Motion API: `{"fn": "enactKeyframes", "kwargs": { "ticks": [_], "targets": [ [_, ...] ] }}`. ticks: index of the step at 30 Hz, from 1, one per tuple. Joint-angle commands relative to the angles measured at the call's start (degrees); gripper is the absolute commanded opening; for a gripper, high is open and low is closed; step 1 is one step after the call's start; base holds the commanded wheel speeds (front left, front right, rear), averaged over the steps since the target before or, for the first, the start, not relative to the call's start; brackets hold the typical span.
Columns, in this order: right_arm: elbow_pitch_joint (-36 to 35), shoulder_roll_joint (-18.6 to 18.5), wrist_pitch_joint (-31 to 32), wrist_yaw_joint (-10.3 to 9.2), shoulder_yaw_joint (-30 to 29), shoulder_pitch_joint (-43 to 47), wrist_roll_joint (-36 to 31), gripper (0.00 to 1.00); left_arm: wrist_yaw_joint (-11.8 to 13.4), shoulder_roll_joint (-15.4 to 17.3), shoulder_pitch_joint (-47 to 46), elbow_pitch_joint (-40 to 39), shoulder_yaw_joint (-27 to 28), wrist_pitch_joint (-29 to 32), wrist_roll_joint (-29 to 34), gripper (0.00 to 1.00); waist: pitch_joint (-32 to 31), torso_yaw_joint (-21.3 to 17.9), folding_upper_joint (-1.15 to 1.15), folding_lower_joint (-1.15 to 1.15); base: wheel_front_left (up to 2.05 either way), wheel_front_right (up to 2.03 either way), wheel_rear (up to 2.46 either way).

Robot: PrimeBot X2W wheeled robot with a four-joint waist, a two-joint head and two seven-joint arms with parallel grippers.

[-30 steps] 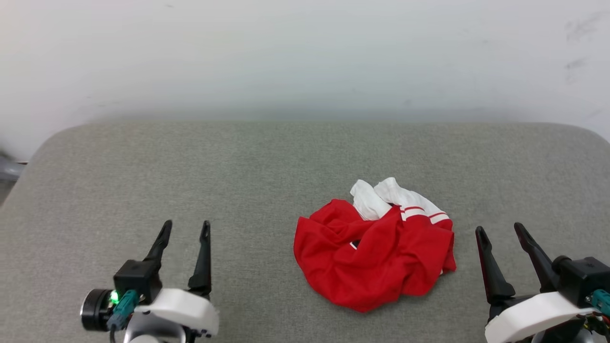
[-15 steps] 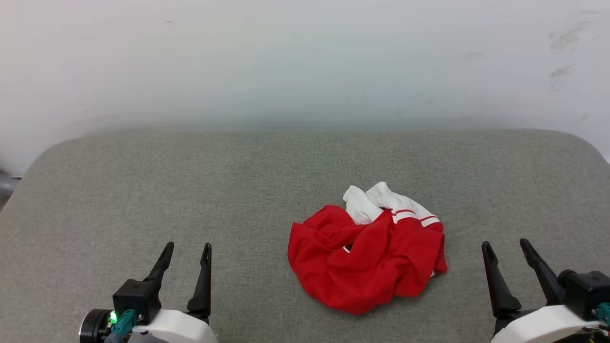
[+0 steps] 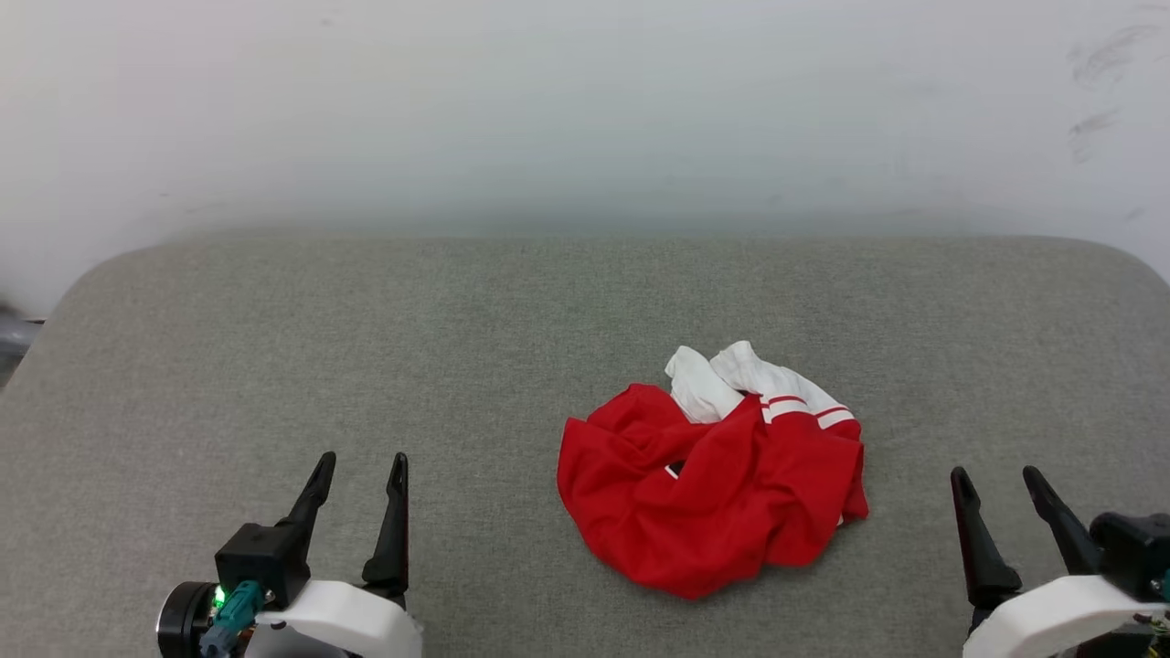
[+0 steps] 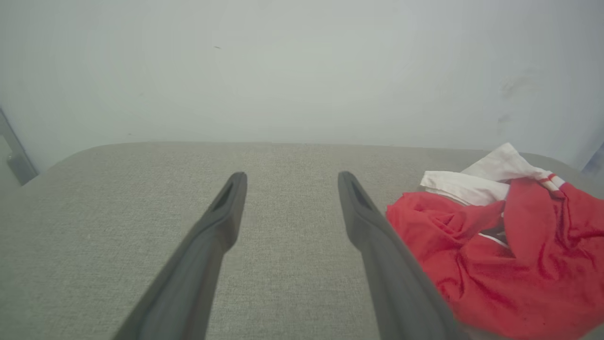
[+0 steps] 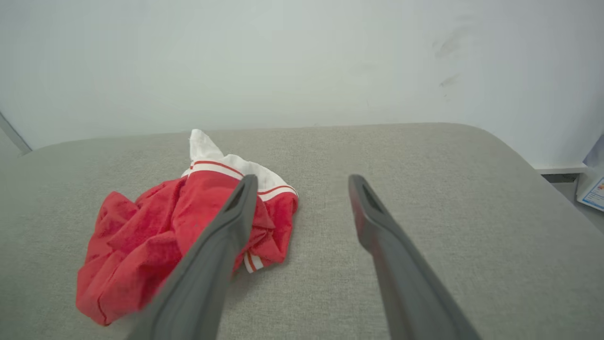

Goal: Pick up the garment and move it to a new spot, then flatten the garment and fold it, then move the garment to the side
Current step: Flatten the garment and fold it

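Red and crumpled, the short-sleeved sports jersey (image 3: 713,498) lies in a bunched heap on the grey woven cushioned surface (image 3: 366,347), right of the middle and toward the near edge in the head view. Two white sleeves poke out at its far side, one ending in red-and-white striped trim. In the right wrist view another bit of striped trim peeks from under the heap's near edge. Deep folds cross the red body. A small dark patch with a white edge shows in a crease near the centre, too little of it to read.

The left gripper (image 3: 361,459), two long dark fingers, hovers well to the jersey's left, jaws spread apart and empty. The right gripper (image 3: 994,475) sits near the jersey's right side, also spread wide and holding nothing. A pale wall (image 3: 585,110) with faint scuffs rises behind the surface.
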Motion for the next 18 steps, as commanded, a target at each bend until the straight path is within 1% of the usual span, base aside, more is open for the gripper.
{"fn": "enactKeyframes", "kwargs": {
  "ticks": [1,5,7,9,12,15,18],
  "targets": [
    [1.01,0.1,0.79,-0.04,-0.25,-1.23,-0.27,1.0,0.27,-0.16,-0.77,-0.14,0.1,-0.38,0.09,1.0,0.72,0.71,0.0,0.0,0.0,0.0,0.0],
    [4.82,0.09,3.19,-0.04,-1.8,-3.98,0.12,1.0,0.47,-0.58,-2.11,-0.3,0.26,-1.13,0.01,1.0,3.26,2.33,0.0,0.0,0.0,0.0,0.0],
    [7.27,-0.57,5.85,-0.04,-2.01,-5.76,1.14,1.0,0.35,-0.81,-2.92,-0.53,0.21,-1.44,0.08,1.0,4.9,3.27,0.0,0.0,0.0,0.0,0.0],
    [10.3,-2.53,9.41,-0.05,-2.4,-7.75,2.46,1.0,0.14,-1.15,-3.93,-0.59,0.0,-1.75,0.28,1.0,6.52,4.38,0.0,0.0,0.0,0.0,0.0],
    [13.47,-5.33,13.83,-0.04,-1.47,-11.62,5.15,1.0,-0.07,-1.62,-5.47,-0.49,-0.17,-2.25,0.56,1.0,8.9,5.66,0.0,0.0,0.0,0.0,0.0],
    [16.09,-9.08,18.09,-0.04,0.53,-15.99,7.72,1.0,-0.47,-2.2,-7.15,-0.27,-0.3,-2.67,0.89,1.0,11.29,6.73,0.0,0.0,0.0,0.0,0.0],
    [18.44,-12.53,21.9,-0.04,3.74,-20.55,9.65,1.0,-0.68,-2.76,-8.69,0.15,-0.48,-3.07,1.13,1.0,13.23,7.61,0.0,0.0,0.0,0.0,0.0]
  ]
}}
